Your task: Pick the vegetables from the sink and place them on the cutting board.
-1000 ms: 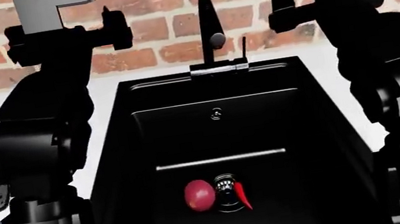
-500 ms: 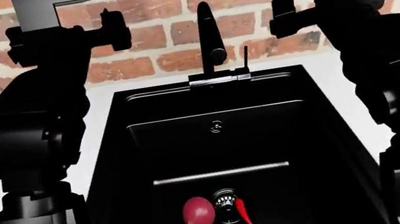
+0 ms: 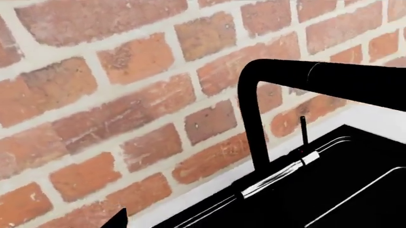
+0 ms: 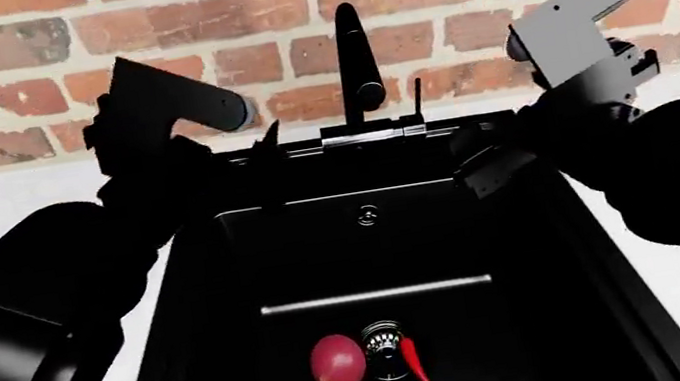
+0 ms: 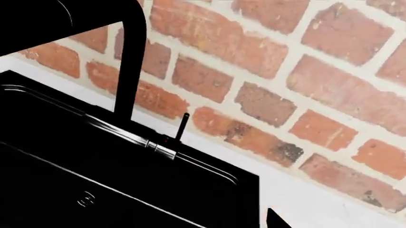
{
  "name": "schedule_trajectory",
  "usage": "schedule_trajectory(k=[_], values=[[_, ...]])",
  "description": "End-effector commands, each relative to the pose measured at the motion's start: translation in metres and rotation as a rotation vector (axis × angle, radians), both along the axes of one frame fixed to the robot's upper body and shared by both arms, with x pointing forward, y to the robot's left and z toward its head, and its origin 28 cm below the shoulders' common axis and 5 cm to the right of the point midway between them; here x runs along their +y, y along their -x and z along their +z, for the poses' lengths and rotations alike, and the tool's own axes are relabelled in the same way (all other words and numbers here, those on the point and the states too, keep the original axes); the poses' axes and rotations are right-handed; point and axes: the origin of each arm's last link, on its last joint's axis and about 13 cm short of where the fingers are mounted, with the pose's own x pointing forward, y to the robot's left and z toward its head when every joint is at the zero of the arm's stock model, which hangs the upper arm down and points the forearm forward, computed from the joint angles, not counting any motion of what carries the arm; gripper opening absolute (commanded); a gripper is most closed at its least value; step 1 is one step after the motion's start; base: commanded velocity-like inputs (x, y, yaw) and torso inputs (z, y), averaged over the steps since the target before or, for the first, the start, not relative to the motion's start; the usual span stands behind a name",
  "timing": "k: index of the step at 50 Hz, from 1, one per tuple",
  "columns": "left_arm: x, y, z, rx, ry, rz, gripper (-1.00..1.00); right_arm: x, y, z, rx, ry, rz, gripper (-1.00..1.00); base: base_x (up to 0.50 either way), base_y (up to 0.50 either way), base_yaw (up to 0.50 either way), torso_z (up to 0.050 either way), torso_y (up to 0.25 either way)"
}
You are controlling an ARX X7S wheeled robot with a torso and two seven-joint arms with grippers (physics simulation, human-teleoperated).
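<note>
Two vegetables on the sink (image 4: 195, 303) floor: onion (image 4: 338, 363) just left of the drain (image 4: 385, 343), chili (image 4: 414, 359) at its right edge. Left gripper (image 4: 263, 139) and right gripper (image 4: 478, 165) hover near the faucet (image 4: 354, 57); finger spacing cannot be made out. No legible writing.

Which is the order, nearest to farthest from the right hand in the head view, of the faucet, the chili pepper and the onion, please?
From the right hand, above the sink's back right part:
1. Faucet, at the back rim, centre.
2. Chili pepper, on the sink floor, just right of the drain.
3. Onion, left of the drain, slightly farther over.
</note>
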Motion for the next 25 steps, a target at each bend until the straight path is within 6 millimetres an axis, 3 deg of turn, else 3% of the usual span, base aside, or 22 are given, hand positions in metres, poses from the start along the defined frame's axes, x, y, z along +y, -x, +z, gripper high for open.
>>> schedule_trajectory(k=[1,12,20,25], values=[[-0.001,0.027,-0.020,0.102,-0.231,-0.208,1.00,0.005,0.028,-0.011,0.176,0.132,0.067,1.00,0.00,0.00,0.00,0.000,0.000],[-0.007,0.026,-0.034,0.184,-0.357,-0.344,1.00,0.004,0.029,-0.024,0.218,0.156,0.088,1.00,0.00,0.00,0.00,0.000,0.000],[-0.005,0.007,-0.048,0.244,-0.412,-0.351,1.00,0.002,0.027,-0.028,0.227,0.147,0.076,1.00,0.00,0.00,0.00,0.000,0.000],[-0.004,0.006,-0.058,0.275,-0.426,-0.370,1.00,0.002,0.025,-0.028,0.230,0.146,0.066,1.00,0.00,0.00,0.00,0.000,0.000]])
